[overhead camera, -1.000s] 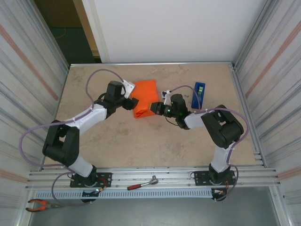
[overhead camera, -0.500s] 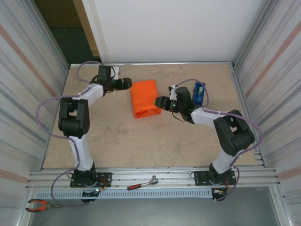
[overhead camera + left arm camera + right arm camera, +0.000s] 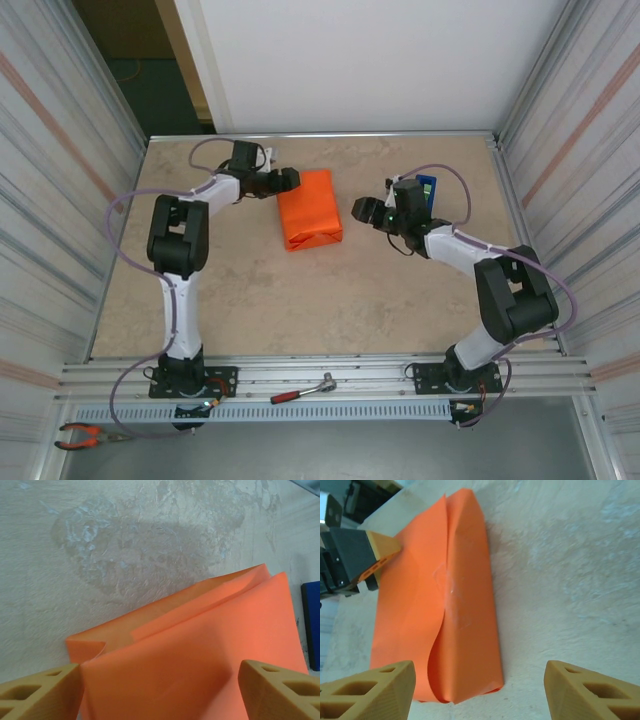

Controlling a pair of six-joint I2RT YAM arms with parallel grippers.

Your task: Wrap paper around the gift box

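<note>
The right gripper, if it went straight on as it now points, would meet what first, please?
Most likely the folded orange paper, lying just ahead of the open right gripper; depth is hard to judge.

Bright even light, soft faint shadows, sharp focus throughout

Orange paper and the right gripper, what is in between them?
Nothing but a thin strip of bare table, seen from the top camera between the paper and the open right gripper.

Lab test cell: corrugated metal walls (image 3: 60, 180), aluminium rail (image 3: 320, 372).
</note>
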